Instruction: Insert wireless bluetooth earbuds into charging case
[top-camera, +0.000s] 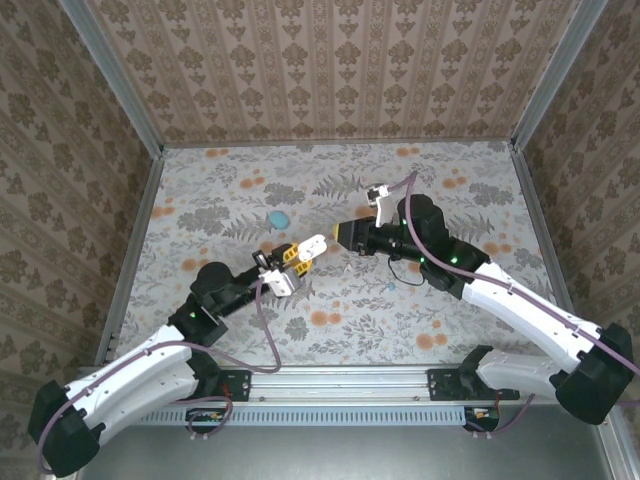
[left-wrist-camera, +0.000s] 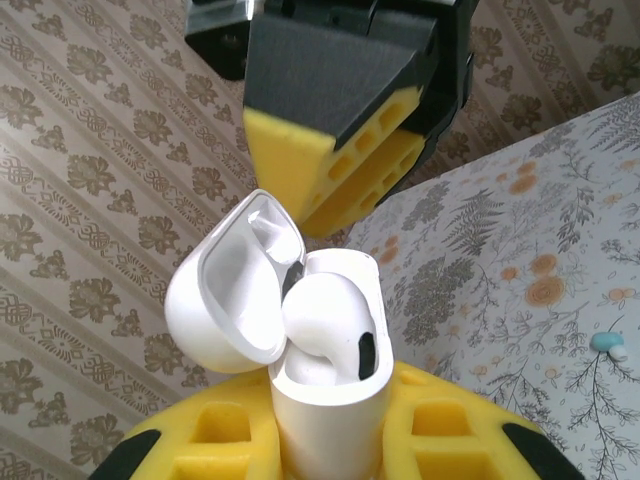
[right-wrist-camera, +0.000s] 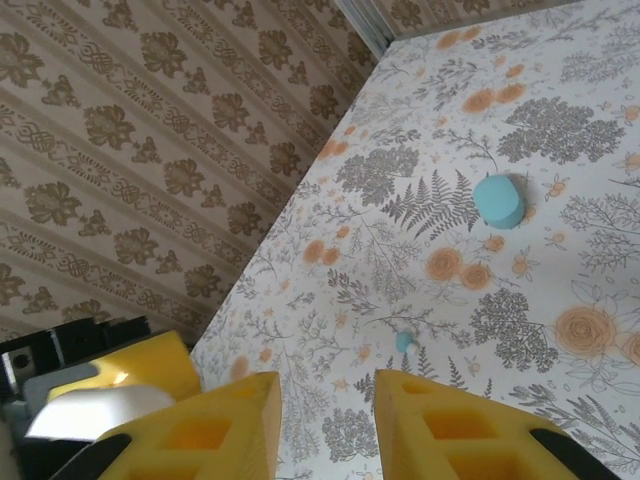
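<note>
Earbud (left-wrist-camera: 325, 325), white, centre of left wrist view, sits part-seated in the open charging case (left-wrist-camera: 330, 425) clamped by my left gripper (left-wrist-camera: 330, 455); I judge it light, slick, rigid, best pinched across its bulb; right gripper (right-wrist-camera: 325, 415) stands apart, empty.

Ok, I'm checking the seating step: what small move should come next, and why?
Probably ease the right claw onto the white earbud and press it home: it stands tilted, proud of the rim of the charging case, lid open, while the left claw grips the case.
</note>
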